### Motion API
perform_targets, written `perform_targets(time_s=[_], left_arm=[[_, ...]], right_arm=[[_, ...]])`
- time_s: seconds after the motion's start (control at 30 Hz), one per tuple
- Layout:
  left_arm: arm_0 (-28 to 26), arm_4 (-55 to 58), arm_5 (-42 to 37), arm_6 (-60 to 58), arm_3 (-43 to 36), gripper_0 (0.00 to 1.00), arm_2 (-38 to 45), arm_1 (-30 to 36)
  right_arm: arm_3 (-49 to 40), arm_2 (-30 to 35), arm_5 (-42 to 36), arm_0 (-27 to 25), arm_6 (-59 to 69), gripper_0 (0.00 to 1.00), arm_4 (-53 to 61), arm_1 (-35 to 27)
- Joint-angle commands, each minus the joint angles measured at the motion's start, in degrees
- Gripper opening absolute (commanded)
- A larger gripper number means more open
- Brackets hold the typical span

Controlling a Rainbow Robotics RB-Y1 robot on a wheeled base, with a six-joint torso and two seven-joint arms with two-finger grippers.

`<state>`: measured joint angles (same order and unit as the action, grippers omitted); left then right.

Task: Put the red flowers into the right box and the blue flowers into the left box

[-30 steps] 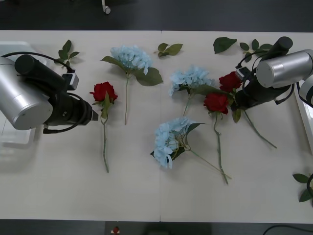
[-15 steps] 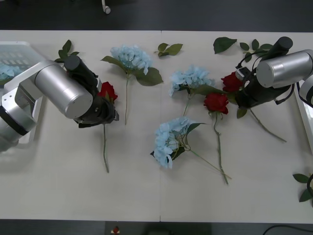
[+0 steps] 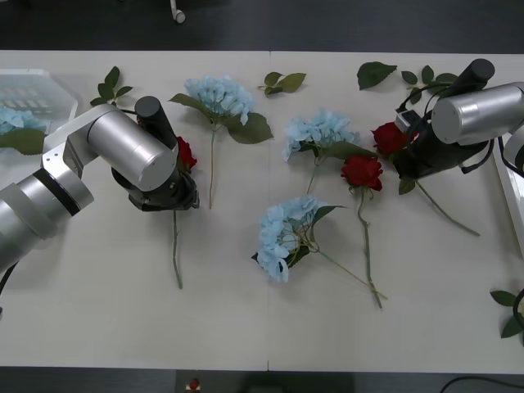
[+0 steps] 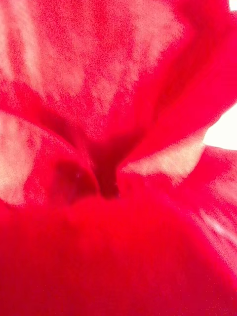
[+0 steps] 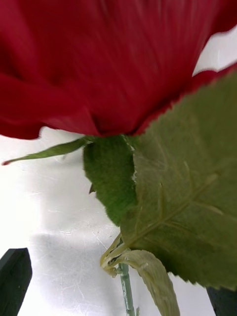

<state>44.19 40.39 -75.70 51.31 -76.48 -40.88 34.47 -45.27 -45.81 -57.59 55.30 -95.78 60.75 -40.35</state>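
Red rose (image 5: 98, 64) at table's left w/ left gripper (image 5: 118, 296) over it, fingers wide apart astride stem, nothing gripped. Right gripper (image 3: 403, 151) at far-right rose (image 3: 387, 137); fingers' state can't tell.

White table (image 3: 246, 327): broad, pale top with a thin seam running front to back down its middle. Loose green leaf sprigs lay on it: one at the far left (image 3: 110, 84), one at the far centre (image 3: 283, 82), a cluster at the far right (image 3: 397, 76), another at the near right edge (image 3: 509, 311). Dark floor (image 3: 327, 24) lay beyond.
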Motion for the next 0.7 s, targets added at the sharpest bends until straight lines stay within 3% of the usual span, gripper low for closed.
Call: perform_targets(time_s=[0.03, 0.3, 0.43, 0.5, 0.6, 0.63, 0.7], left_arm=[[2.04, 0.04, 0.29, 0.11, -0.34, 1.0, 0.71, -0.19], [2.04, 0.65, 1.08, 0.72, 1.51, 1.0, 0.8, -1.51], [2.12, 0.83, 1.52, 0.72, 1.95, 1.0, 0.8, -1.95], [2.04, 1.18, 2.04, 0.9, 2.92, 1.0, 0.71, -2.21], [2.04, 1.53, 2.66, 1.16, 3.18, 1.0, 0.71, -2.39], [2.04, 1.62, 2.66, 1.07, 3.18, 0.96, 0.71, -2.39], [2.04, 1.53, 2.66, 1.07, 3.27, 0.76, 0.8, -2.47]], right_arm=[[-2.36, 3.01, -1.21, 0.42, -3.8, 0.01, 2.0, -4.12], [-10.01, 4.06, -5.87, 0.6, -5.91, 0.0, 11.67, -14.58], [-10.36, 3.8, -6.13, 0.07, -6.61, 0.01, 13.34, -16.86], [-9.66, 3.54, -5.61, -1.07, -7.14, 0.16, 12.9, -17.21], [-8.6, 3.27, -4.02, -2.48, -8.02, 0.56, 12.64, -17.13], [-8.43, 3.1, -3.41, -2.92, -8.28, 0.65, 12.64, -17.13], [-7.9, 2.75, -2.44, -3.79, -8.81, 0.81, 12.37, -17.13]])
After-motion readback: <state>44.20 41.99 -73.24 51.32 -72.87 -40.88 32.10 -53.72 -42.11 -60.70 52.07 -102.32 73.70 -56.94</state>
